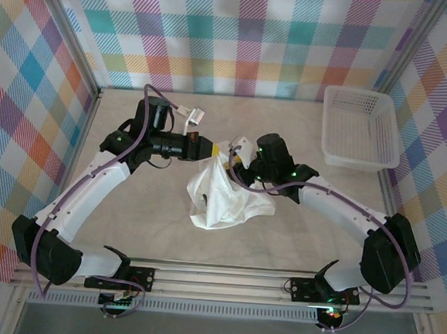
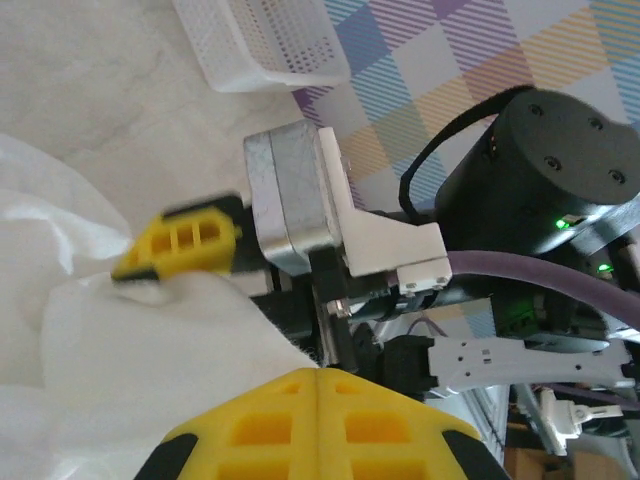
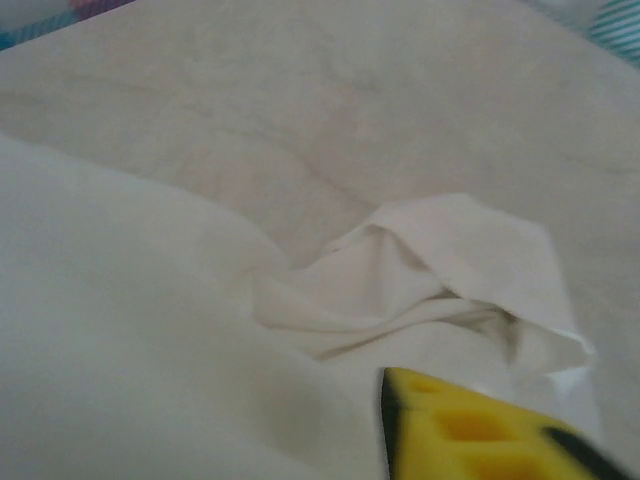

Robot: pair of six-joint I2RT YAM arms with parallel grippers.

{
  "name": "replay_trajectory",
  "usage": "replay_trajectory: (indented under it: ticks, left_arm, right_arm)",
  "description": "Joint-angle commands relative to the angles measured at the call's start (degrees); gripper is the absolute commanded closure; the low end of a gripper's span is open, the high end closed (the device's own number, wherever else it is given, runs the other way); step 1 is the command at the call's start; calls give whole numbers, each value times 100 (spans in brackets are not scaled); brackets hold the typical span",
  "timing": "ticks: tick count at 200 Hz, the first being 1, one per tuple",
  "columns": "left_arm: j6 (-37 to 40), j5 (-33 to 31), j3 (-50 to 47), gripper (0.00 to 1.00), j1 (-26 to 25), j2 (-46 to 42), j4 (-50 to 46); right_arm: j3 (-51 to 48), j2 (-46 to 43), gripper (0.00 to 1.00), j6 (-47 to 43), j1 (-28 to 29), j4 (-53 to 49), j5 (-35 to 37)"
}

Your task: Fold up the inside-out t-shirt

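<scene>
Shirt [image 1: 223,194] looks thin, light and floppy, bunched mid-frame over the worktop [image 1: 147,207], left fingers [image 2: 260,430] pinched shut on it, right fingers [image 3: 470,430] can't tell, so I'd grab a hem.

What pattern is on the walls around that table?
The walls wear a pastel plaid of pink, blue, green, yellow and purple stripes; best in the top view.
</scene>
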Motion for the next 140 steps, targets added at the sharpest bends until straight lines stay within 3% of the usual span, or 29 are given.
replay_trajectory:
  ticks: [1,9,22,36,52,63,83,103,122,140]
  left_arm:
    - [766,-905,275,100,51,24,-825]
    - [901,-1451,326,100,144,154,-1012]
    - [1077,-2105,340,100,326,398,-1068]
    - [1152,-2301,353,100,520,630,-941]
    - [1156,-1999,371,100,615,764,-588]
    - [1128,-1623,394,100,616,801,-377]
    - [1024,-1121,295,76,616,628,-64]
    - [991,-1261,35,59,616,147,-157]
    - [640,-1440,-316,53,611,-485,-236]
    - [-285,-1474,-732,50,588,-1015,-24]
  right_arm:
    - [371,-252,95,436,3,-678,-1588]
    - [356,-442,100,906,-58,-694,-2025]
    - [196,-836,100,1967,-232,-107,-2645]
    - [-294,-1185,100,3741,-332,1796,-3175]
    - [-788,-1205,100,5626,-316,4064,-3231]
    - [-756,-1197,100,5821,-327,4050,-3080]
    - [-683,-1178,100,5549,-358,3452,-2676]
    - [-702,-1090,100,5635,-536,2984,-2263]
    - [-755,-1048,100,5695,-688,2814,-2077]
    - [-767,-1016,100,5636,-712,2788,-2016]
